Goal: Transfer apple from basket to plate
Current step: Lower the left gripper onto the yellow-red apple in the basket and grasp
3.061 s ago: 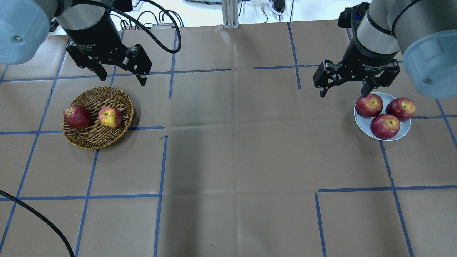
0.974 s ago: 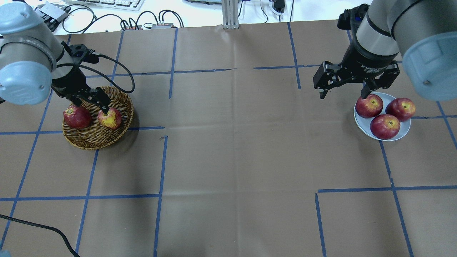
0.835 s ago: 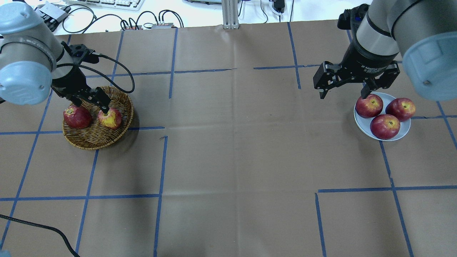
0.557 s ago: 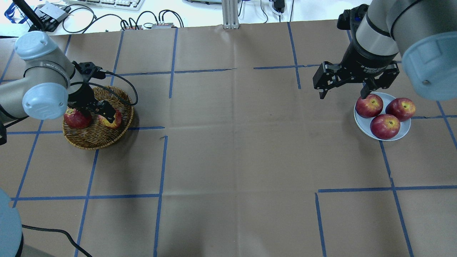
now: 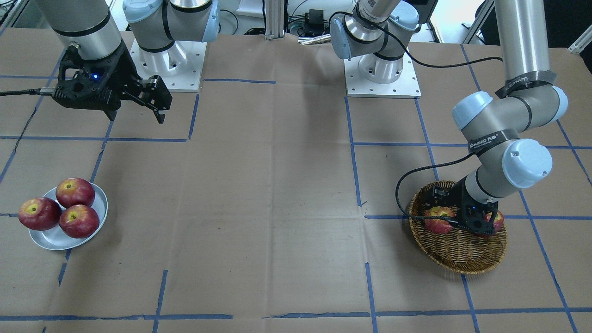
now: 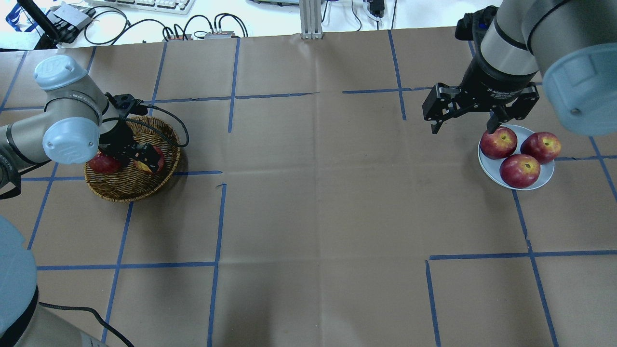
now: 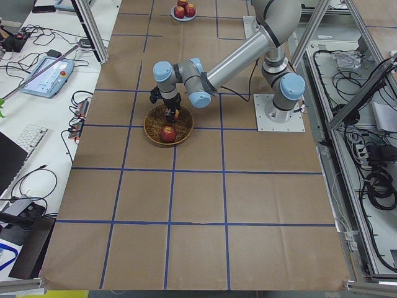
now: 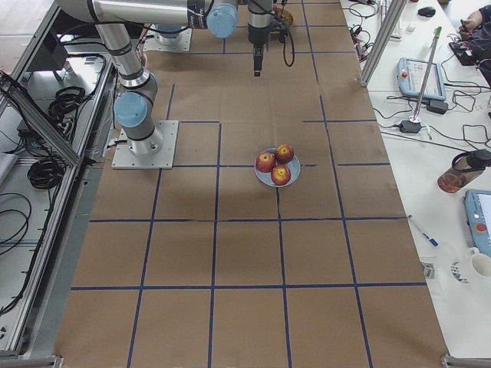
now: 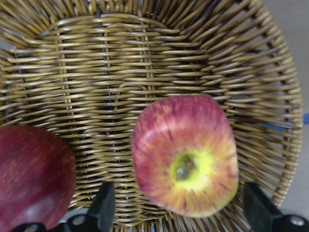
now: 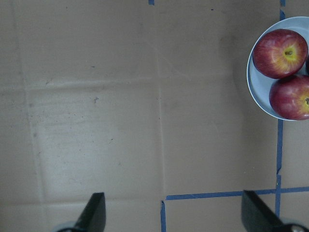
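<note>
The tan wicker basket (image 6: 126, 189) sits at the left of the table. In it lie the pinkish streaked apple (image 9: 186, 154) with a yellow stem patch and a darker red apple (image 9: 34, 179). My left gripper (image 6: 140, 158) is down in the basket and open, its fingertips (image 9: 104, 208) on either side of the pinkish apple without closing on it. From overhead the gripper hides most of that apple (image 6: 144, 167). The pale plate (image 6: 543, 181) at the right holds three dark red apples. My right gripper (image 6: 462, 126) hovers open and empty by the plate's back left.
The left arm's cable (image 6: 168, 120) loops over the basket's back rim. Blue tape lines grid the brown paper table cover. The basket (image 5: 458, 252) and plate (image 5: 48, 243) lie at opposite ends of the table.
My left arm has come down from above into the basket and set its open fingers around the pinkish apple. The right arm and the plate's apples have not moved.
</note>
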